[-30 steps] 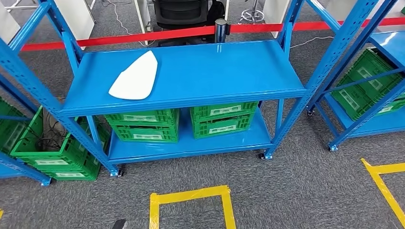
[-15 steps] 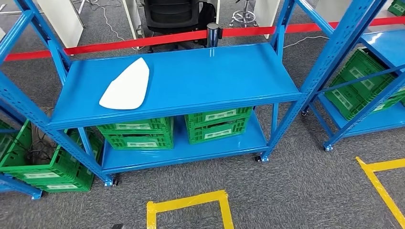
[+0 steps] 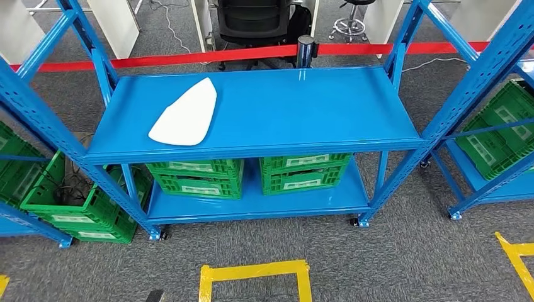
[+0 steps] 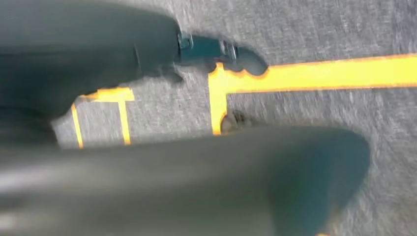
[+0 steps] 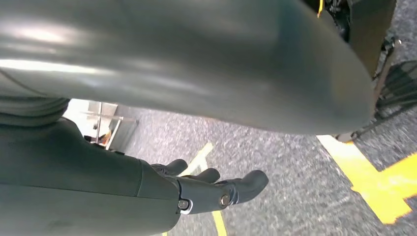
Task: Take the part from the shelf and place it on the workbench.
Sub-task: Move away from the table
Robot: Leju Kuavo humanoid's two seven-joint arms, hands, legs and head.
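Part [image 3: 185,115], a flat white piece with one pointed end, lies on the left half of the shelf's [image 3: 315,107] upper deck, its broad end close to the near edge and its point aimed far and right. Nothing touches it. Left of the shelf a green crate [image 3: 75,211] sits on the floor with cables in it; under the deck, two crate stacks [image 3: 252,176] stand side by side on the lower board. Yellow tape [image 3: 255,277] marks a square on the grey carpet just near of the shelf. Far behind runs a red barrier belt [image 3: 189,58] with a post [image 3: 305,49] and an office chair [image 3: 255,22] beyond. A second rack [image 3: 497,138] with crates stands on the right.

Left hand [image 4: 216,51] hangs over the carpet and tape; its dark fingers look open and extended with nothing in them, though blur makes me unsure. Right hand [image 5: 211,189] also hangs low by the body, fingers loosely extended and apart, holding nothing.

Likely the approach stage, with the pick not yet begun. Risks, as I judge them: the part is thin and lies flat on a slick painted deck, so fingers may slide it away instead of getting under it. The blue upright at the near left corner could catch the left arm on a reach. A workbench is nowhere in these views, so carrying it will mean turning with a wide, light piece in hand.
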